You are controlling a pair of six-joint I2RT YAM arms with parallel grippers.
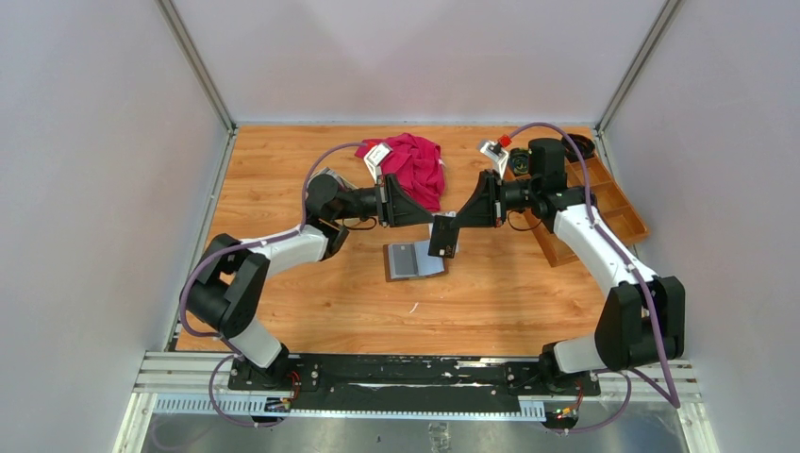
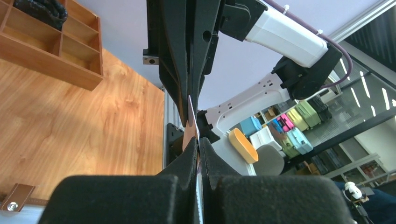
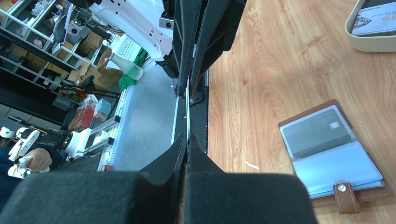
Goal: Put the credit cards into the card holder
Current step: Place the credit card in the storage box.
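Note:
A dark credit card (image 1: pixel 443 238) hangs upright in the air between both grippers, just above the card holder (image 1: pixel 413 260). The brown holder lies open on the table with a grey card (image 3: pixel 317 133) in its left pocket and its snap tab (image 3: pixel 343 196) at the right edge. My left gripper (image 1: pixel 429 219) is shut on the card's left edge, and the card shows edge-on (image 2: pixel 192 125) above its closed fingertips (image 2: pixel 198 147). My right gripper (image 1: pixel 462 215) is shut on the same card's right edge (image 3: pixel 187 112); its closed fingertips show in the right wrist view (image 3: pixel 187 140).
A beige oval dish (image 3: pixel 355 41) holding more cards (image 3: pixel 373 21) sits behind the left arm. A red cloth (image 1: pixel 415 165) lies at the back centre. A wooden compartment tray (image 1: pixel 604 203) stands at the right, under the right arm. A small white scrap (image 3: pixel 251 164) lies on the table.

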